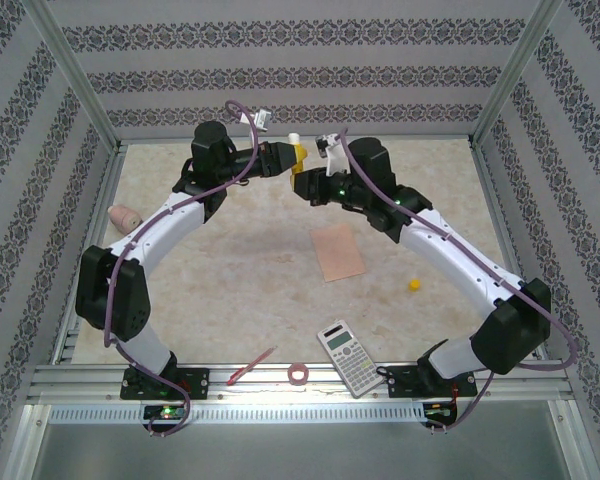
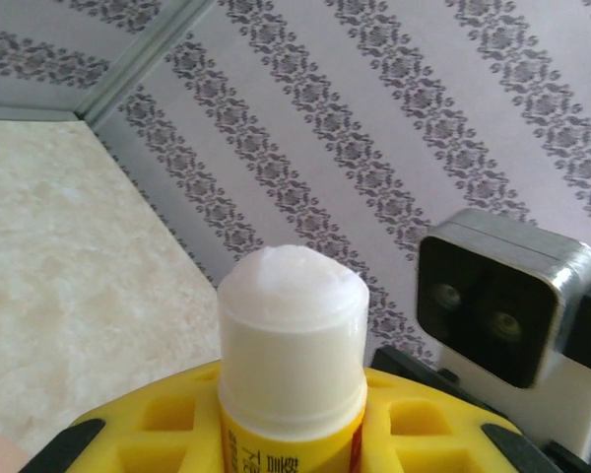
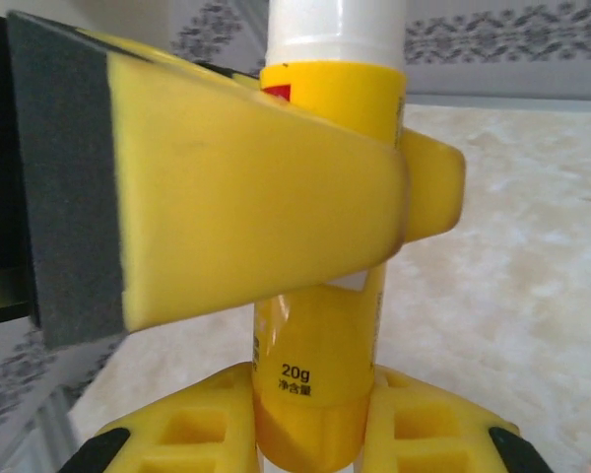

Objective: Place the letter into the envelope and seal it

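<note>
Aloft, glue (image 3: 320, 365) in L gripper (image 2: 294, 409), R gripper (image 3: 310, 432)

The top camera, mounted above and behind the arm bases, looks down across the whole table (image 1: 230, 270) to the patterned back wall (image 1: 280, 60). Both wrist cameras sit tight against a glue stick (image 2: 291, 335) (one thing all three views share). The view over the left gripper (image 2: 291, 439) tilts up toward the wall, while the view over the right gripper (image 3: 310, 439) faces level across the tabletop.
</note>
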You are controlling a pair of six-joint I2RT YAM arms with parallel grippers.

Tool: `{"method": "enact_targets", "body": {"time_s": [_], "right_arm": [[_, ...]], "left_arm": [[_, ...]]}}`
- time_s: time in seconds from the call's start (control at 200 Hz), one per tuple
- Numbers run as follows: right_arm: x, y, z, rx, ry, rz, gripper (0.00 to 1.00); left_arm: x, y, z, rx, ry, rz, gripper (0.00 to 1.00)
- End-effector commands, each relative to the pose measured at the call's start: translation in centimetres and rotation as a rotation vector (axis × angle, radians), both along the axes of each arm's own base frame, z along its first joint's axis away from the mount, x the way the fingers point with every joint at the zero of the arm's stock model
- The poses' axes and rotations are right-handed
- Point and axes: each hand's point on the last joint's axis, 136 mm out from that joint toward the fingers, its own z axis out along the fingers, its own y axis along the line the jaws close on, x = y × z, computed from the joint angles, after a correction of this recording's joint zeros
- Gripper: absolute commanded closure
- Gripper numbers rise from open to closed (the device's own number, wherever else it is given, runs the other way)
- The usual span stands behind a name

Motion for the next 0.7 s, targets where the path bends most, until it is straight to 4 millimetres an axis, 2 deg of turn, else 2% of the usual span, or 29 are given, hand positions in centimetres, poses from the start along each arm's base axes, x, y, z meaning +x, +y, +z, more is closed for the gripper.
{"method": "enact_targets", "body": {"time_s": [0.0,0.18,0.41,0.585,0.695], "right_arm": [[-1.2,2.5,0.5,-0.067,-0.089,0.029,0.82],[-1.2,3.7,-0.4,-0.137,-0.133,-0.02,0.82],[-1.3,4.7,-0.5,-0.125,-0.151,-0.021,0.82],[-2.0,4.9,0.3,-0.091,-0.142,0.027,0.74],[-2.5,4.2,1.0,-0.031,-0.087,0.085,0.69]], "left_arm": [[-1.1,-1.2,0.8,0.023,-0.025,0.052,1.0],[-1.3,-1.4,0.2,0.021,-0.01,0.104,1.0],[-1.2,-1.5,-0.4,0.0,0.015,0.111,1.0],[-1.4,-1.7,-0.1,0.005,-0.013,0.093,1.0],[-1.7,-1.5,0.7,-0.001,-0.055,0.062,1.0]]}}
